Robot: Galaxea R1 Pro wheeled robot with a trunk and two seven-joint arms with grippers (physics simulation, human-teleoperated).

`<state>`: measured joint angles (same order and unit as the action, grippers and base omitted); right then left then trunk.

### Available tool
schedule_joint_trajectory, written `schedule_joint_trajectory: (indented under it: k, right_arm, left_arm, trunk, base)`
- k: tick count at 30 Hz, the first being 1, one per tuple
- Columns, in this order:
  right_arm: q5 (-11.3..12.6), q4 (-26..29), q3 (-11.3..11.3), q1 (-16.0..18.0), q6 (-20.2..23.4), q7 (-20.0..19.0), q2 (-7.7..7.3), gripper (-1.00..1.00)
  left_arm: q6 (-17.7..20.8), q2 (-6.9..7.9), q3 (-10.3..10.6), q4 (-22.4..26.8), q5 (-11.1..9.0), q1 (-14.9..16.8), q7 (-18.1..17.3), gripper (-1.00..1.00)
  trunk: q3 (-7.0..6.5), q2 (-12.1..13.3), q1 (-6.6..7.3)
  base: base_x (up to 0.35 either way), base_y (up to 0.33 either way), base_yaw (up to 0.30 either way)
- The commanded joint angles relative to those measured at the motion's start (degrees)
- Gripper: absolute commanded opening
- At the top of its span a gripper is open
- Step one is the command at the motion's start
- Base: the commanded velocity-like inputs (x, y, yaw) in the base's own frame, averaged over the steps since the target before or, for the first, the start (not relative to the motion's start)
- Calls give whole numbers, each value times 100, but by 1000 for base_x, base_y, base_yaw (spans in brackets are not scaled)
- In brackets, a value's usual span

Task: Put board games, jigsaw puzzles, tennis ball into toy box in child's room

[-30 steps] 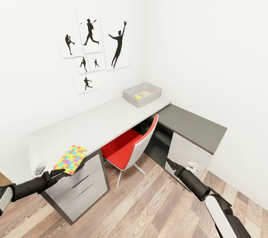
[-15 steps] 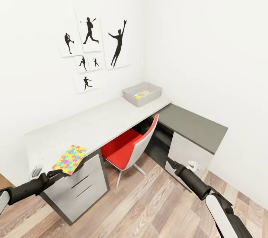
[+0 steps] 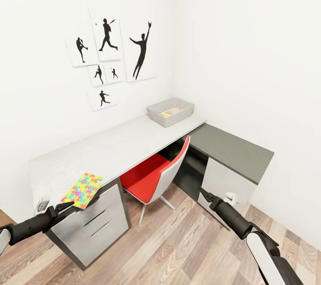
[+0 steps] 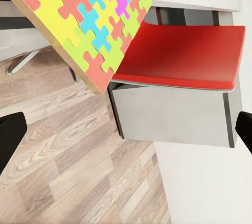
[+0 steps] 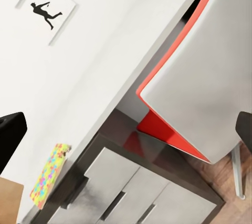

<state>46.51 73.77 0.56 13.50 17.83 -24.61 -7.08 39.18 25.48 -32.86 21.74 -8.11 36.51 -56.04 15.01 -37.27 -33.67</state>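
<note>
The flat multicoloured jigsaw puzzle lay overhanging the near edge of the long white-grey table, far from the shallow grey toy box. The left gripper hovered just beside it, fingers spread and empty; the right gripper also looked open and empty. A careless nudge could have tipped the puzzle onto the floor.

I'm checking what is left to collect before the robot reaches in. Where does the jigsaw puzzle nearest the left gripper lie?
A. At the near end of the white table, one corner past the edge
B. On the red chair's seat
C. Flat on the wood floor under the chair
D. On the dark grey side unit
A: the jigsaw puzzle rests on the table at its near end, a corner overhanging the edge, just ahead of the open left gripper.
</note>
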Motion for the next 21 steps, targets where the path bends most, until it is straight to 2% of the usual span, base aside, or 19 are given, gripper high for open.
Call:
schedule_joint_trajectory:
  k: [1,13,15,18,21]
  right_arm:
    - [62,2,6,4,49,-6,-1,100]
    - [65,27,4,4,42,-4,5,100]
    - [63,141,-8,5,47,-2,5,100]
    - [78,633,-34,14,114,-1,5,100]
    - [114,978,-44,5,435,0,10,100]
  left_arm:
    - [37,-2,-18,-3,-6,6,-12,100]
    - [42,-15,-18,-3,-6,6,-7,100]
    - [44,-16,-18,-3,-6,6,-5,100]
    - [47,-16,-18,-3,-6,6,-8,100]
    - [52,-16,-18,-3,-6,6,-11,100]
  trunk:
    - [27,-49,-24]
    - [242,-531,-288]
    - [278,-611,-331]
    - [332,-731,-397]
    - [386,-851,-463]
  base:
    - [0,0,0]
    - [0,0,0]
    - [0,0,0]
    - [0,0,0]
    - [0,0,0]
